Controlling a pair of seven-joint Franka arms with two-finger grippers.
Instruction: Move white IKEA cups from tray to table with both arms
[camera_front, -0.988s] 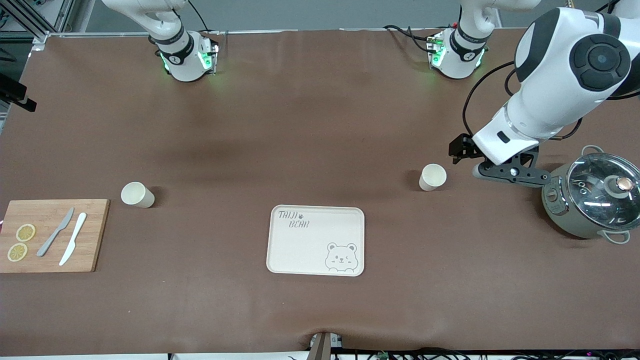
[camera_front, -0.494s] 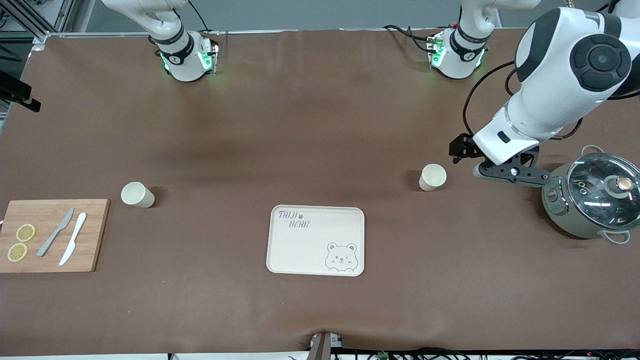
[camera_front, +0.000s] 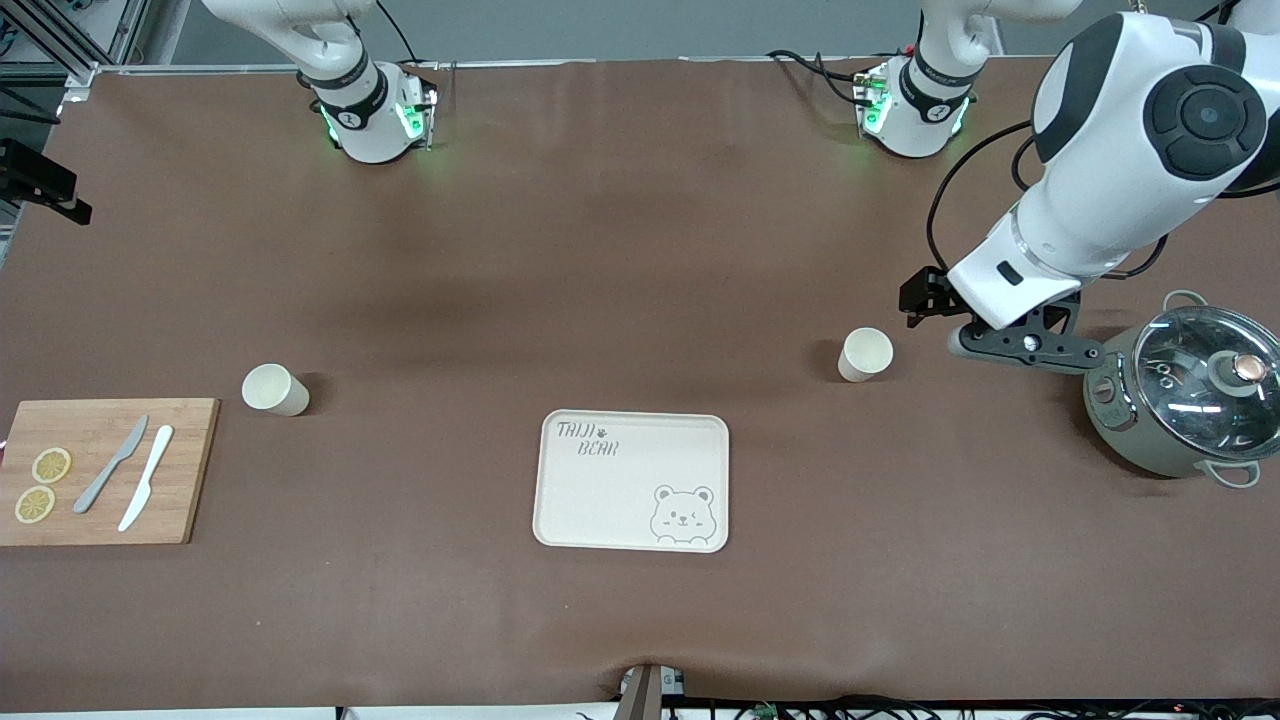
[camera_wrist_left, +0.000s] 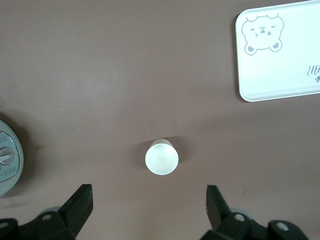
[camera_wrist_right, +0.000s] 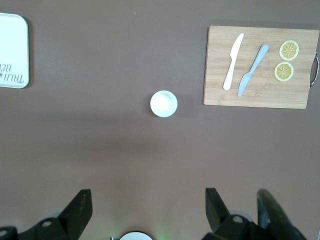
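Observation:
Two white IKEA cups stand upright on the brown table. One cup (camera_front: 866, 354) is toward the left arm's end, the other cup (camera_front: 274, 389) toward the right arm's end. My left gripper (camera_front: 925, 298) hovers high over the table near the first cup, which also shows in the left wrist view (camera_wrist_left: 161, 157). The left gripper (camera_wrist_left: 149, 205) is open and empty. My right gripper (camera_wrist_right: 149, 207) is open and empty, high over the table between the right arm's base and the second cup (camera_wrist_right: 163, 103). In the front view only a black piece of it (camera_front: 45, 190) shows at the edge.
A cream bear-printed tray (camera_front: 590, 500) lies mid-table, nearer the front camera than both cups. A wooden board (camera_front: 185, 470) with two knives and lemon slices lies at the right arm's end. A grey pot with a glass lid (camera_front: 1190, 390) stands at the left arm's end.
The black piece of the right hand has drifted slightly inward at the frame's edge. The left arm has barely shifted. Cups and tray have not moved.

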